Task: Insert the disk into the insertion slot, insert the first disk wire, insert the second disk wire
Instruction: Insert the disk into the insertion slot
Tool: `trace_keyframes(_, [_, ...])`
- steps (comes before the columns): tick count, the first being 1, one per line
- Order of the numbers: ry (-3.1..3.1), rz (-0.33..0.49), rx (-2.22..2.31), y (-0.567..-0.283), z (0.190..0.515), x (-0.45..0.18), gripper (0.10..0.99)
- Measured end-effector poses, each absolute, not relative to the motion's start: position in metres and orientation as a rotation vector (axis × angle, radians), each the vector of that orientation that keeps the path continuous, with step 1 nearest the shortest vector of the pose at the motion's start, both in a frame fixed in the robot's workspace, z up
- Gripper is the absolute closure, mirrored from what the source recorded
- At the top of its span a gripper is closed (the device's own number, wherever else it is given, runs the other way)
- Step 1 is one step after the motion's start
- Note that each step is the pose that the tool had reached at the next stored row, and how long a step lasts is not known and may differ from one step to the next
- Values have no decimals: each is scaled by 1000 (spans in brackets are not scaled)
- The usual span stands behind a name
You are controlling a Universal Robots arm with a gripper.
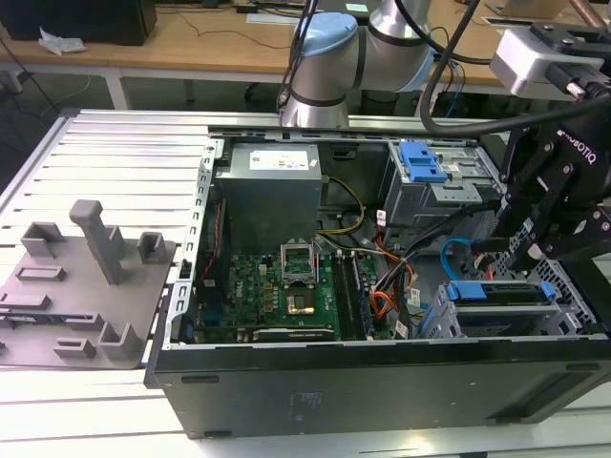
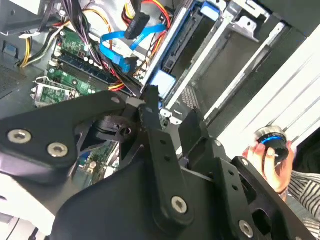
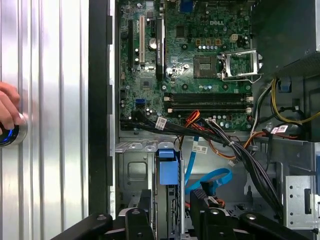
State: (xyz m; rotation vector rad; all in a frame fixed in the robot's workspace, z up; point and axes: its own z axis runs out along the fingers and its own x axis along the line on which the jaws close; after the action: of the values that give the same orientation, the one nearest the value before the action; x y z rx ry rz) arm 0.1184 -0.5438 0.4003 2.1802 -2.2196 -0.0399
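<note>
Disk point(image 3: 168, 174) seemingly slotted, claw point(image 3: 170, 219) spread above

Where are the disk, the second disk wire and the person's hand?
disk point(image 3: 168, 172): first wrist view, blue carrier's face.
second disk wire point(image 3: 219, 172): first wrist view, loop's bend.
hand point(image 3: 7, 107): first wrist view, its fingers.

The disk point(image 3: 168, 172): body hidden inside the insertion slot point(image 3: 131, 170), blue carrier end exposed. The gripper point(image 3: 170, 210) at the disk: cut off by the frame edge, contact undetermined. The second disk wire point(image 3: 215, 175): end nearest the disk hidden behind the gripper. A hand point(image 3: 7, 107), well apart from the disk: cropped.
</note>
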Motion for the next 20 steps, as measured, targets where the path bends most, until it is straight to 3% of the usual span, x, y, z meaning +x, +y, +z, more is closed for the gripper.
trace_keyframes(3, [-2220,-40,2180,-544,400,118,663])
trace_keyframes(4, [-2220,-40,2180,-544,400,118,788])
trace_keyframes(5, [-2220,-40,2180,-544,400,118,851])
trace_keyframes(6, [-2220,-40,2180,-544,400,118,851])
trace_keyframes(8, [-2220,-40,2180,-544,400,118,980])
trace_keyframes(20, [-2216,-47,2177,-543,394,138,980])
